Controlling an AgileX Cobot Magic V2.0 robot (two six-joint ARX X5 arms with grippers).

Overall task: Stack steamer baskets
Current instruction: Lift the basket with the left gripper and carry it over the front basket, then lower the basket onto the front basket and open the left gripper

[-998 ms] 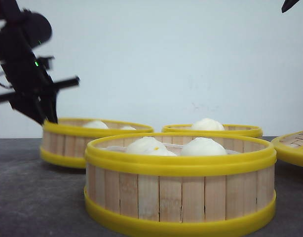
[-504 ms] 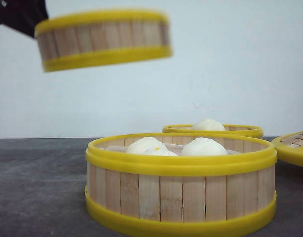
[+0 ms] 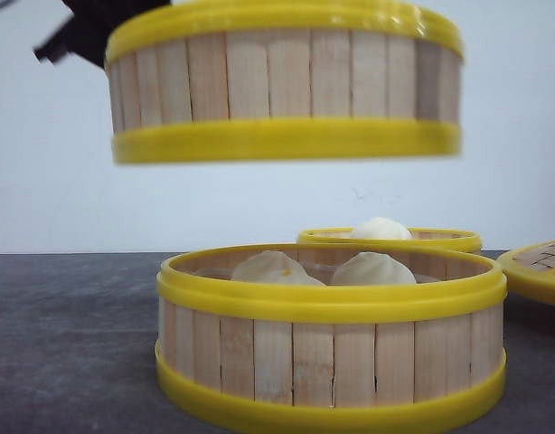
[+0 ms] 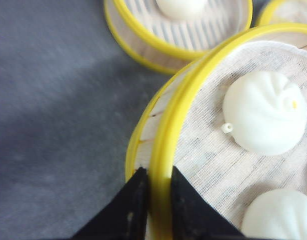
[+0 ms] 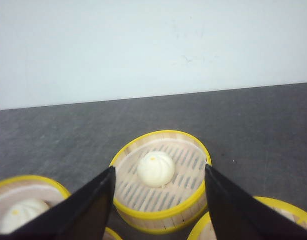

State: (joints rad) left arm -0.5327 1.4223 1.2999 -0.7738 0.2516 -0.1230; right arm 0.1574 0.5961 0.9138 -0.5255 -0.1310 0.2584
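Since a second ago your left gripper (image 4: 154,200) has taken the left-hand steamer basket off the table and carried it up and rightward; this lifted basket (image 3: 286,83) now hangs above the near basket (image 3: 330,336), clear air between them.

Near: near basket sits on the dark table (image 3: 70,344), three white buns (image 3: 372,268) inside. Lifted basket sits slightly left of it, not yet centred, by my reading. Level carry keeps its own buns from rolling.

Grip: left wrist view shows the jaws nearly closed, pinching the lifted basket's yellow rim, one finger inside the wall, one outside. An edge grip like this leaves the underside free to seat on the rim below. Cloth liner and two buns show inside.

Farther: far basket (image 3: 390,239) on the table behind, one bun. Lid (image 3: 536,268) at the right edge, on the table.

Your right gripper (image 5: 158,200) hovers high over the far basket, jaws wide apart, holding nothing.

Count: three baskets, one lid, at least six buns seen. None stacked yet.
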